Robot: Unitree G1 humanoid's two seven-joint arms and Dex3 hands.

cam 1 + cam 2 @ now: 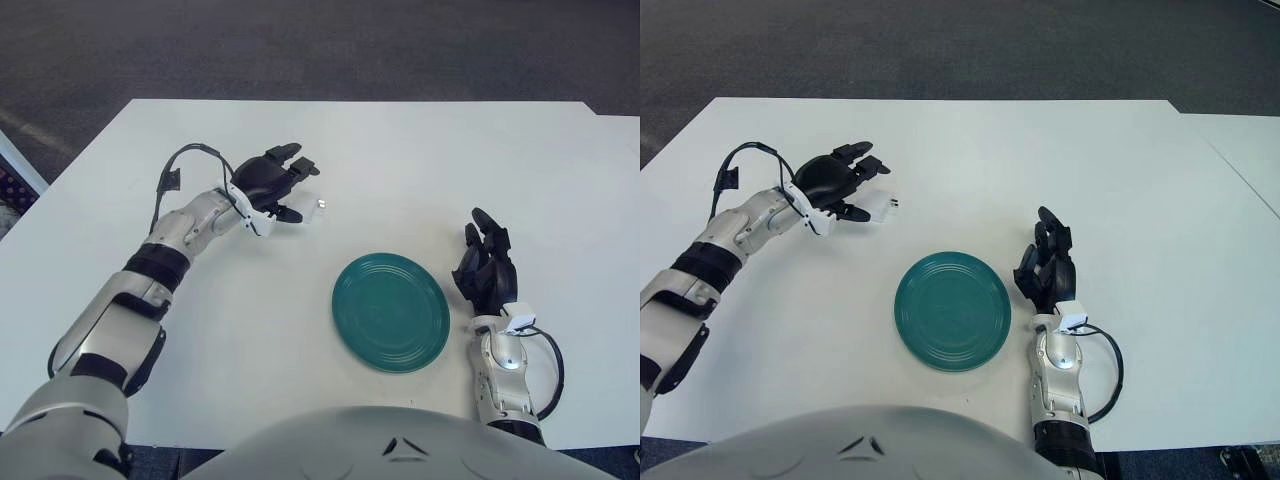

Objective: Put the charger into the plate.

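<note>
left hand point(278, 186) open beside charger point(314, 209), unlabelled

Head stereo pair, downward over table point(420, 160)

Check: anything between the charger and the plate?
Nothing. Bare white table between charger and plate, clearest in the right eye view.

The charger point(881, 208) is a small white block lying flat on the white table point(1060, 160), prongs end pointing toward the table's right side, so it's kinda hard to pick out against the top. It sits up and left of the plate point(952, 310), clearly apart from it, not touching. The plate is a round teal dish with ringed ridges, sitting flat near the table's front edge with nothing in it.
</note>
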